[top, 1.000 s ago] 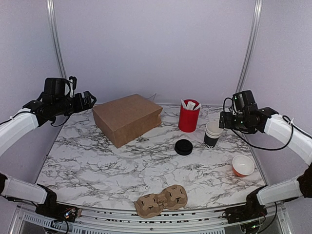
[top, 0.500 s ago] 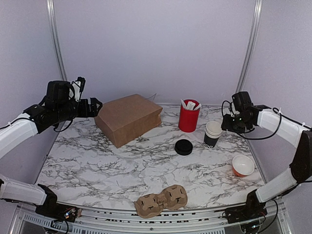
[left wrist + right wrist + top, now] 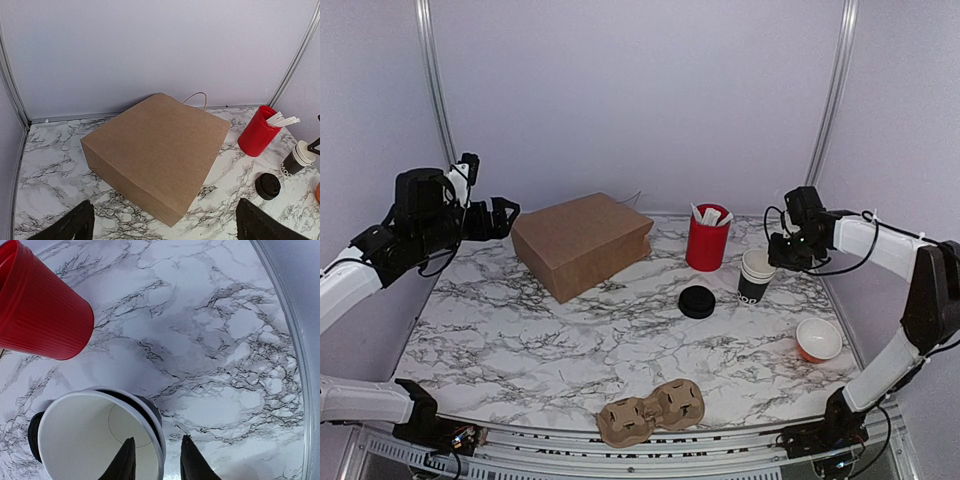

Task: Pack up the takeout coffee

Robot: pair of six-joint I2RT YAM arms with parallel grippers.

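Two black paper cups (image 3: 756,275) with white lettering stand nested, right of the red tub. The top one's white inside (image 3: 90,440) is bare. The round black lid (image 3: 697,301) lies flat on the marble to their left. My right gripper (image 3: 779,252) hangs at the cups' right rim. In the right wrist view its narrowed jaws (image 3: 157,456) straddle that rim, one finger inside, one outside, with a gap on each side. My left gripper (image 3: 506,214) is wide open in the air at the far left, above and left of the brown paper bag (image 3: 582,243).
The bag (image 3: 155,150) lies on its side at the back. A red tub (image 3: 707,243) of white sachets stands beside the cups. A small orange cup (image 3: 818,340) sits near the right edge. A cardboard cup carrier (image 3: 651,410) lies at the front edge.
My right gripper has moved left and down onto the cups' rim, and its jaws have narrowed a lot. The left arm shifted slightly right, then slightly back left, staying open.
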